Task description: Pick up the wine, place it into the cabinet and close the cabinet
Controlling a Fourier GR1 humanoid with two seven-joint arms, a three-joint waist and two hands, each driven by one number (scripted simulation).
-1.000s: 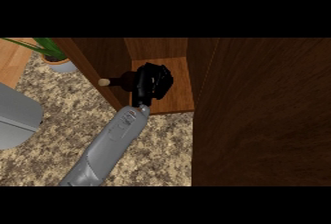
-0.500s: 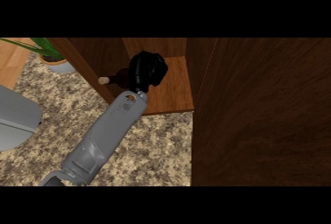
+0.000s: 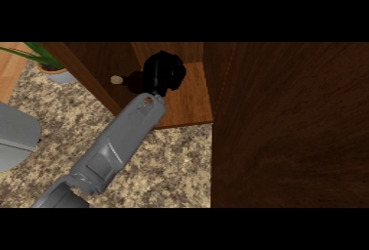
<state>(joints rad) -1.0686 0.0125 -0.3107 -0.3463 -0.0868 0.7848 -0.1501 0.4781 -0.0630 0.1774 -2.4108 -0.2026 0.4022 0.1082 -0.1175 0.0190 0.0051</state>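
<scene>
Speckled counter [image 3: 166, 161]: mottled tan-and-brown stone, matt, nearest the viewer; a smooth grey rounded object [image 3: 13, 139] is cut off at its left edge (what it is, I cannot tell).
Grey forearm [image 3: 119, 141]: a hard, faceted shell that comes in from the lower left and slants up into the cabinet.
Left hand [image 3: 166, 72]: glossy black, fingers bunched and curled over the broad end of the wine, apparently gripping it, though the separate fingers are hard to make out.
Wine [image 3: 133, 80]: a dark, round-bodied bottle lying on its side, pale cork end [image 3: 114, 78] pointing left. It is inside the cabinet, and whether it rests on the shelf or hangs just above it cannot be told.
Shelf floor [image 3: 191, 105]: lighter, reddish wood with a fine grain, flat and square-edged.
Cabinet [image 3: 93, 68]: dark walnut-like panels; the broad one at right [image 3: 288, 122] fills much of the view (probably the open door, but I cannot be sure).
Potted plant [image 3: 51, 66]: green blades in a pale pot, farthest left.
Step in hand: placing, nearly done, as I judge it.
Next move: set the bottle to rest, uncurl the fingers, draw the hand back clear of the frame, then swing the door shut. A round bottle on its side may roll when let go.
</scene>
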